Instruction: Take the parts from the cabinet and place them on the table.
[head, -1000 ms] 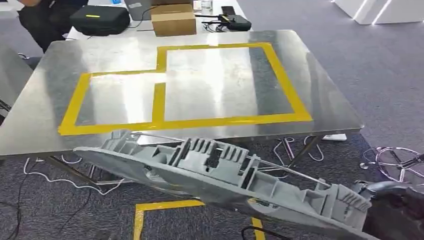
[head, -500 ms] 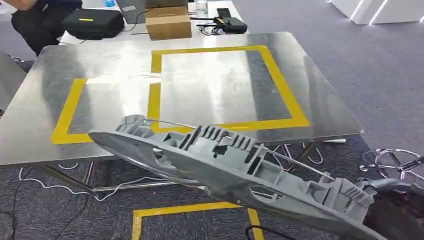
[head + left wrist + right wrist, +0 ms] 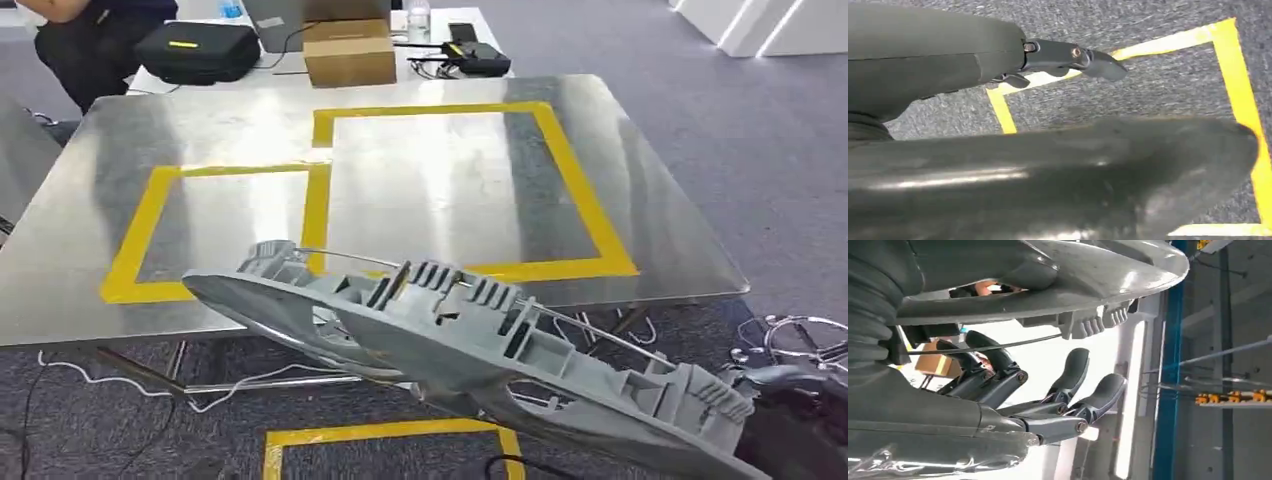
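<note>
The long grey plastic part (image 3: 470,350) hides most of the right robot hand (image 3: 790,420) gripping its end, tilted, above the bench (image 3: 90,290) edge.

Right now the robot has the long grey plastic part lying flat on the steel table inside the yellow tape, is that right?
Not quite. The long grey plastic part is not lying on the steel table; it is held tilted in the air at the table's near edge, gripped at its end by the right hand. The head view shows the yellow tape boxes bare.
</note>
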Available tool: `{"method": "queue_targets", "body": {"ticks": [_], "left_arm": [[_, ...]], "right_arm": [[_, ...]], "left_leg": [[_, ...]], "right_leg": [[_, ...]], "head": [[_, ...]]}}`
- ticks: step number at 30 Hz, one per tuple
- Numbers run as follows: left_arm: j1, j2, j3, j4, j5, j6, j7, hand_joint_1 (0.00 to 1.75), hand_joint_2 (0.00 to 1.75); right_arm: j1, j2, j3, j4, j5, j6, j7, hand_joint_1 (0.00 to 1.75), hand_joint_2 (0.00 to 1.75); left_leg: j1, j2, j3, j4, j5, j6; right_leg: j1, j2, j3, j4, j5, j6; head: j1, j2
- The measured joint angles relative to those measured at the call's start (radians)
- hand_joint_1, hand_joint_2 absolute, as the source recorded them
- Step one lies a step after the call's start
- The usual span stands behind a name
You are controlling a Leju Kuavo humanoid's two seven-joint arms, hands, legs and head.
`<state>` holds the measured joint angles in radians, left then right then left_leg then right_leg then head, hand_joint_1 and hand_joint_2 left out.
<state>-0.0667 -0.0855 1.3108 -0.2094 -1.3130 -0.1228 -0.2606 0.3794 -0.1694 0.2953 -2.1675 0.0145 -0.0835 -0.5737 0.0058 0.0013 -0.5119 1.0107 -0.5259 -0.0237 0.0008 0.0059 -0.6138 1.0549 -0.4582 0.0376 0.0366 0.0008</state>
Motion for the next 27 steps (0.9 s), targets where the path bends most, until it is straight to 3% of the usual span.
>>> {"method": "queue_targets", "body": {"ticks": [1, 3, 4, 7, 8, 9, 10, 12, 13, 14, 15, 16, 18, 19, 22, 23, 24, 25, 27], "left_arm": [[0.001, 0.000, 0.000, 0.000, 0.000, 0.000, 0.000, 0.00, 0.00], [-0.003, 0.002, 0.000, 0.000, 0.000, 0.000, 0.000, 0.00, 0.00], [-0.005, 0.002, 0.000, 0.000, 0.001, -0.002, 0.000, 0.00, 0.00], [-0.001, 0.001, 0.000, 0.000, 0.002, -0.003, -0.001, 0.00, 0.00], [0.001, 0.001, 0.000, 0.000, 0.003, -0.003, -0.001, 0.00, 0.00], [0.002, 0.001, 0.000, 0.000, 0.003, -0.003, -0.001, 0.00, 0.00], [0.002, 0.002, 0.000, 0.000, 0.003, -0.003, -0.001, 0.00, 0.00], [0.003, 0.003, 0.000, 0.000, 0.006, -0.003, -0.001, 0.00, 0.00], [0.004, 0.004, 0.000, 0.000, 0.006, -0.003, -0.001, 0.00, 0.00], [0.000, 0.003, 0.000, 0.000, 0.008, -0.003, -0.001, 0.00, 0.00], [0.001, 0.003, 0.000, 0.000, 0.009, -0.003, -0.001, 0.00, 0.00], [0.002, 0.003, 0.000, 0.000, 0.011, -0.003, -0.001, 0.00, 0.00], [0.006, 0.001, 0.000, 0.000, 0.012, -0.003, 0.000, 0.00, 0.00], [0.006, 0.003, 0.001, 0.000, 0.014, -0.002, 0.000, 0.00, 0.00], [0.006, 0.006, 0.002, 0.000, 0.019, 0.000, 0.010, 0.00, 0.00], [0.009, 0.006, 0.002, 0.000, 0.019, 0.000, 0.013, 0.00, 0.00], [0.011, 0.006, 0.002, 0.000, 0.019, 0.000, 0.016, 0.00, 0.00], [0.013, 0.005, 0.002, 0.000, 0.019, 0.000, 0.017, 0.00, 0.00], [0.013, 0.005, 0.002, 0.000, 0.019, -0.003, 0.017, 0.00, 0.00]], "right_arm": [[0.003, 0.000, -0.001, 0.000, 0.000, 0.000, 0.000, 1.75, 1.75], [0.007, 0.000, -0.002, 0.000, 0.000, -0.002, 0.000, 1.75, 1.75], [0.007, 0.000, -0.002, 0.000, 0.000, -0.003, 0.000, 1.75, 1.75], [0.014, 0.000, -0.003, 0.000, -0.003, -0.004, 0.000, 1.75, 1.75], [0.018, 0.000, -0.003, 0.000, -0.004, -0.005, 0.000, 1.75, 1.75], [0.022, 0.000, -0.003, 0.000, -0.004, -0.005, 0.000, 1.75, 1.75], [0.025, 0.000, -0.004, 0.000, -0.005, -0.006, 0.000, 1.75, 1.75], [0.028, 0.000, -0.005, 0.000, -0.006, -0.008, 0.000, 1.75, 1.75], [0.028, 0.000, -0.005, 0.000, -0.006, -0.008, 0.001, 1.75, 1.75], [0.031, 0.000, -0.005, 0.000, -0.007, -0.009, 0.001, 1.75, 1.75], [0.032, 0.000, -0.005, 0.000, -0.007, -0.010, 0.002, 1.75, 1.75], [0.035, 0.000, -0.008, 0.000, -0.007, -0.011, 0.002, 1.75, 1.75], [0.042, -0.001, -0.013, 0.000, -0.007, -0.015, 0.002, 1.75, 1.75], [0.046, -0.002, -0.019, 0.000, -0.006, -0.018, 0.002, 1.75, 1.75], [0.067, -0.002, -0.049, 0.000, -0.006, -0.033, 0.005, 1.75, 1.75], [0.073, -0.003, -0.063, -0.001, -0.008, -0.035, 0.006, 1.75, 1.75], [0.080, -0.003, -0.080, -0.003, -0.010, -0.035, 0.007, 1.75, 1.75], [0.085, -0.003, -0.097, -0.003, -0.010, -0.033, 0.009, 1.75, 1.75], [0.093, -0.003, -0.143, -0.006, -0.004, -0.016, 0.020, 1.75, 1.75]], "left_leg": [[0.000, 0.000, 0.008, 0.005, 0.006, -0.007], [0.000, 0.000, 0.004, 0.020, -0.001, -0.015], [0.000, 0.000, -0.023, 0.068, -0.014, -0.019], [0.001, 0.000, -0.162, 0.276, -0.103, -0.024], [0.001, 0.000, -0.189, 0.299, -0.107, -0.023], [0.000, 0.000, -0.195, 0.286, -0.085, -0.021], [0.000, 0.000, -0.185, 0.243, -0.039, -0.018], [-0.001, 0.000, -0.128, 0.082, 0.088, -0.006], [-0.003, 0.001, -0.120, 0.035, 0.096, -0.001], [-0.003, 0.001, -0.115, 0.026, 0.051, -0.004], [-0.006, 0.000, -0.111, 0.020, 0.053, 0.000], [-0.004, 0.000, -0.107, 0.006, 0.063, 0.007], [0.003, -0.001, -0.082, 0.005, 0.075, 0.017], [0.003, -0.001, -0.071, 0.005, 0.071, 0.025], [0.003, -0.001, -0.058, 0.005, 0.055, 0.031], [0.003, -0.002, -0.052, 0.005, 0.048, 0.031], [0.003, -0.002, -0.042, 0.005, 0.040, 0.030], [0.003, -0.003, -0.029, 0.005, 0.031, 0.028], [0.005, -0.003, -0.001, 0.005, 0.012, 0.023]], "right_leg": [[0.000, 0.000, -0.005, -0.003, -0.001, -0.006], [-0.007, 0.003, 0.017, -0.008, -0.002, -0.015], [-0.007, 0.003, 0.022, -0.009, -0.005, -0.020], [-0.006, 0.003, 0.031, -0.009, -0.018, -0.030], [-0.006, 0.005, 0.036, -0.009, -0.023, -0.030], [-0.006, 0.006, 0.045, -0.009, -0.030, -0.029], [-0.006, 0.007, 0.057, -0.009, -0.037, -0.027], [-0.007, 0.007, 0.075, -0.012, -0.054, -0.022], [-0.004, 0.007, 0.083, -0.008, -0.062, -0.016], [-0.001, 0.010, 0.083, -0.011, -0.069, -0.009], [-0.002, 0.010, 0.086, -0.027, -0.075, -0.003], [-0.001, 0.009, 0.103, -0.013, -0.058, 0.008], [-0.002, 0.007, 0.114, -0.016, -0.077, 0.020], [-0.002, 0.003, 0.103, 0.019, -0.094, 0.025], [-0.003, 0.003, -0.032, 0.239, -0.185, 0.033], [-0.003, 0.003, -0.068, 0.280, -0.202, 0.034], [-0.003, 0.003, -0.080, 0.272, -0.190, 0.036], [-0.003, 0.003, -0.070, 0.219, -0.150, 0.033], [-0.003, 0.002, -0.016, 0.054, -0.031, 0.028]], "head": [[0.001, 0.000], [0.001, 0.000], [-0.006, 0.000], [-0.006, 0.000], [-0.006, 0.000], [-0.007, 0.000], [-0.006, 0.000], [-0.007, 0.000], [-0.007, 0.000], [-0.010, 0.000], [-0.010, 0.000], [-0.012, 0.000], [-0.008, 0.000], [-0.003, 0.000], [-0.001, 0.000], [-0.001, 0.000], [-0.001, 0.000], [0.000, 0.000], [0.000, 0.000]]}}
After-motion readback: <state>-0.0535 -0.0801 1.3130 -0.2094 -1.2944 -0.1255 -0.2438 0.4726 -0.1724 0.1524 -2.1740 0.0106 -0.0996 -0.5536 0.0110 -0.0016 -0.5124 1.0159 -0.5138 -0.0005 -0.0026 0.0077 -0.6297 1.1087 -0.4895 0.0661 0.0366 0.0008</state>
